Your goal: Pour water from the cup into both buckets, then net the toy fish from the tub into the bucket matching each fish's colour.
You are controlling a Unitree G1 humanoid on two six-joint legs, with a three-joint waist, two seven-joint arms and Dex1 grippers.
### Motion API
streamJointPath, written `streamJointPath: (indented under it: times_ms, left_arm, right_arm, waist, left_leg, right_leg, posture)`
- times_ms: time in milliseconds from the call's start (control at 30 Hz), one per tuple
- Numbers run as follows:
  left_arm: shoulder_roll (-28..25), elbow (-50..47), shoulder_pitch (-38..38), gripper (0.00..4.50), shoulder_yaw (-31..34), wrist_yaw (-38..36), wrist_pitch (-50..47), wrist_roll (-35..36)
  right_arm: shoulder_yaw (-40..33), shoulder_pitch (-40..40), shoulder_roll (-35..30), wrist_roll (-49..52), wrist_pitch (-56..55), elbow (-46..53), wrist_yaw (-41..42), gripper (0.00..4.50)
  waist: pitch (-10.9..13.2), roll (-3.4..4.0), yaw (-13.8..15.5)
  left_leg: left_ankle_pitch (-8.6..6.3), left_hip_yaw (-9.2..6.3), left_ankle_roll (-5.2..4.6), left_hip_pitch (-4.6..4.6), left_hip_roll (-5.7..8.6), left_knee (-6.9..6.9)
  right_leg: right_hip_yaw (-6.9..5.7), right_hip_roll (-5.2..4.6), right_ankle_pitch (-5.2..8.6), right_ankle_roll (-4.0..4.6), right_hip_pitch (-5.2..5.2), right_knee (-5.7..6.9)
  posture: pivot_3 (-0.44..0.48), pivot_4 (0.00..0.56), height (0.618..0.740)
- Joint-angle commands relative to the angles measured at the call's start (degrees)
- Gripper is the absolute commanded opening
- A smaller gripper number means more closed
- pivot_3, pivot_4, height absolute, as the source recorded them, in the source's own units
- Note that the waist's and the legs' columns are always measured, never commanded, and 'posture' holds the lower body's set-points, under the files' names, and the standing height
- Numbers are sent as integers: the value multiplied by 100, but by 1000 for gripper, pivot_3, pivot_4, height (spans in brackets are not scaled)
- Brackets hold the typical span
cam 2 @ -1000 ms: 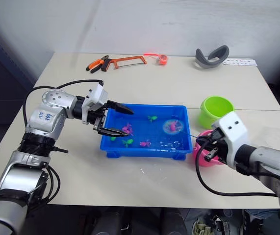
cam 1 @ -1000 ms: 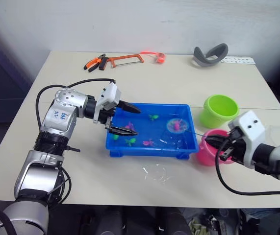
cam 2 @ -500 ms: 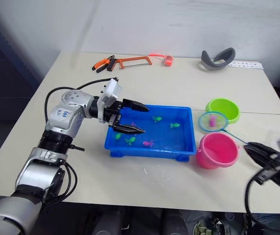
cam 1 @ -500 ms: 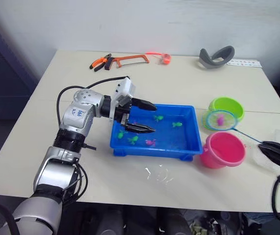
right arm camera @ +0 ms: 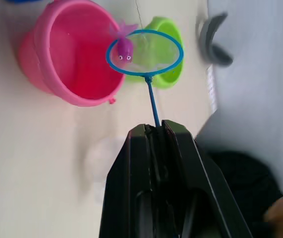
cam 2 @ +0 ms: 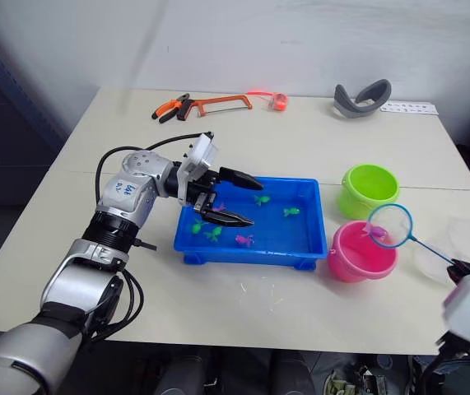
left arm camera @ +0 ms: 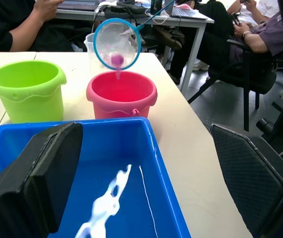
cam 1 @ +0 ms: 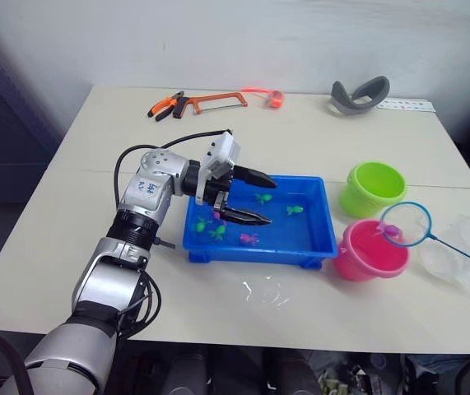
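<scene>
Overhead, left end effector (cam 1: 251,197) agape above tub (cam 1: 317,247), right end effector (right arm camera: 156,130) clamping net (right arm camera: 144,52) over pink bucket (cam 1: 366,262)

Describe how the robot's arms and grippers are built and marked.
The left arm is silver-grey metal with black ribbed joints, a looping black cable and a handwritten blue label. Its white wrist block carries the left gripper, two pointed black fingers. The right gripper has glossy black fingers.

Beige table (cam 1: 119,271) – white wall (cam 1: 218,37) behind, black chair (left arm camera: 245,173).
</scene>
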State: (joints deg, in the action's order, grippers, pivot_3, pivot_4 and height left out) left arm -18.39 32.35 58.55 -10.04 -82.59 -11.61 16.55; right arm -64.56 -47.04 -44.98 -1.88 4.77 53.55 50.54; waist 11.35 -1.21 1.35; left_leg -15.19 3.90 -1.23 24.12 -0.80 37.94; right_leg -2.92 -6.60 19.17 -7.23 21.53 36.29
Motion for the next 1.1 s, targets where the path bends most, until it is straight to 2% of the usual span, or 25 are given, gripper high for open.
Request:
streamJointPath:
  times_ms: [33,133,400,500,600,667,800,900,967,1100]
  left_arm:
    - [8,-86,197,4476,70,-40,73,14]
    - [-35,-181,155,4476,81,-28,38,26]
    - [-164,-376,13,4476,112,72,-55,37]
    - [-289,-622,-208,4476,85,136,-155,15]
    - [-486,-927,-491,4476,91,273,-289,-25]
    - [-692,-1129,-688,4476,86,286,-384,-48]
    - [-1303,-1717,-1246,4476,168,261,-576,-50]
    - [-1623,-2037,-1498,4476,292,370,-746,0]
    - [-1943,-2280,-1751,4476,396,456,-756,-64]
    - [-2353,-2703,-2148,4476,573,639,-891,-21]
  right_arm:
    - [75,21,-168,-1044,-1337,-490,-89,0]
    - [73,187,-327,-1602,-2112,-935,-232,0]
    - [105,504,-340,-1694,-2682,-1530,-142,0]
    - [284,859,-226,-752,-1990,-1513,-43,0]
    - [675,1364,-257,947,-218,-1106,69,0]
    - [990,1750,-535,1483,412,-975,116,0]
    - [2351,3018,-1239,2272,1337,-1177,-56,0]
    - [3401,3934,-1484,2501,1730,-1416,-82,0]
    - [4399,4712,-1503,2348,1729,-1766,-4,0]
    - [5860,5848,-1315,1707,1431,-2525,112,0]
  waist:
    - [0,0,7]
    - [0,0,6]
    - [0,0,0]
    - [0,0,-24]
    - [-1,2,-55]
    - [-1,3,-87]
    - [0,3,-188]
    - [1,6,-143]
    - [2,6,-139]
    - [2,7,-130]
  left_leg:
    - [0,0,1,0,0,0]
    - [1,2,1,1,4,0]
    - [2,1,4,0,0,1]
    - [3,0,5,-2,-2,1]
    - [5,-3,8,-4,-9,1]
    - [6,-6,9,-6,-10,1]
    - [5,1,4,-12,-11,4]
    - [3,-7,0,-14,-15,3]
    - [4,-24,2,-3,-13,5]
    - [5,-17,3,5,-6,5]
  right_leg:
    - [0,0,0,0,0,-2]
    - [0,-3,-2,-3,-2,-6]
    - [-1,-1,-3,-5,-6,-11]
    - [0,-1,-3,-4,-7,-10]
    - [0,0,-3,-3,-8,-7]
    - [0,-3,-4,-2,-10,2]
    - [5,-10,-8,6,-10,12]
    - [4,-13,-7,13,-6,17]
    - [6,-16,-4,18,-3,16]
    - [1,-25,-4,17,0,7]
  posture:
    - [0,150,740]
    - [0,150,740]
    - [0,150,740]
    - [0,150,740]
    - [0,150,740]
    - [0,150,740]
    - [0,150,740]
    - [0,150,740]
    - [0,150,740]
    - [0,150,740]
